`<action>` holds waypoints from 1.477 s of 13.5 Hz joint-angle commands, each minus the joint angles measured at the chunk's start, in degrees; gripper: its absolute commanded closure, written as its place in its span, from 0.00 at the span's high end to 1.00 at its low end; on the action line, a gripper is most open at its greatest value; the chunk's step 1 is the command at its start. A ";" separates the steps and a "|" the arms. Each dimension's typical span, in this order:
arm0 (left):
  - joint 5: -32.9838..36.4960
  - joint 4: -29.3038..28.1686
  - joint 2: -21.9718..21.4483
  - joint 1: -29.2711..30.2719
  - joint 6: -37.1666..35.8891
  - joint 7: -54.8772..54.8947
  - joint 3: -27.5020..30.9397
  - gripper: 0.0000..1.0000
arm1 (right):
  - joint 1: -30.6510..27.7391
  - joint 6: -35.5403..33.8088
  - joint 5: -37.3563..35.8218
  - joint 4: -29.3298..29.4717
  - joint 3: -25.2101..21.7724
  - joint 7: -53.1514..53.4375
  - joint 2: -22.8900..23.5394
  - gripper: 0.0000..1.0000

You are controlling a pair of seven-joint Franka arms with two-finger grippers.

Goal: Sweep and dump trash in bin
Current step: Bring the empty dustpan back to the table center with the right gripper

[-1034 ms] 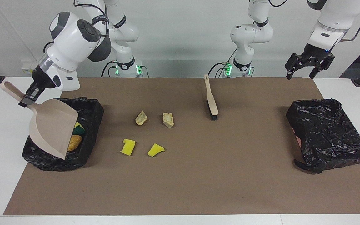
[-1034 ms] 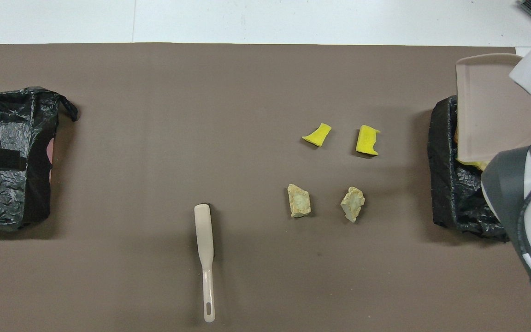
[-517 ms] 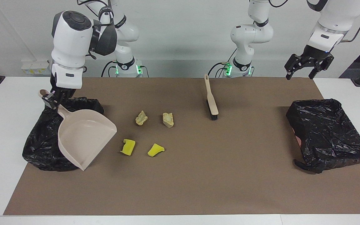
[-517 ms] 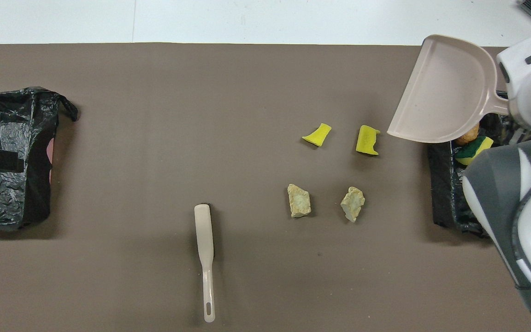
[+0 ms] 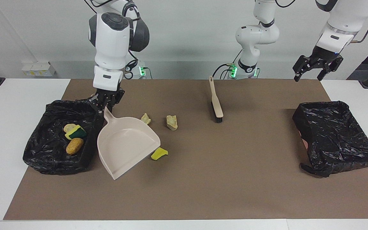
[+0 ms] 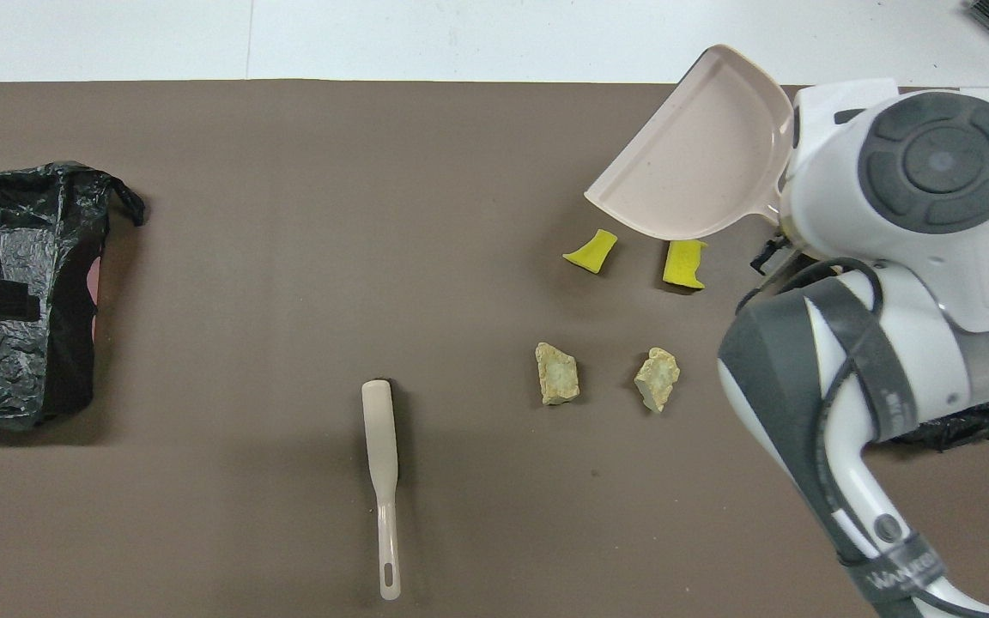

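I've got the right gripper (image 5: pixel 106 101) pinching the dustpan (image 5: pixel 127 143) handle, pan empty and raised mid-left of frame, mouth away from the four scraps (image 6: pixel 590 251) left on the surface. Left gripper (image 5: pixel 317 65) waits upper right, jaws spread, brush (image 5: pixel 216 101) untouched.

The flat plastic dustpan (image 5: pixel 125 143) is pale beige. Two sponge scraps (image 6: pixel 591 251) are bright yellow, two crumbly chunks (image 6: pixel 557 384) pale beige. The crinkled bin liner (image 5: pixel 48 150) is glossy black, the counter (image 5: pixel 203 179) brown.
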 commanded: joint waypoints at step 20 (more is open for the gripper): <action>0.25 1.03 0.37 0.61 -1.30 -0.06 -0.27 1.00 | 22.83 3.15 14.32 30.60 0.28 57.05 33.88 0.00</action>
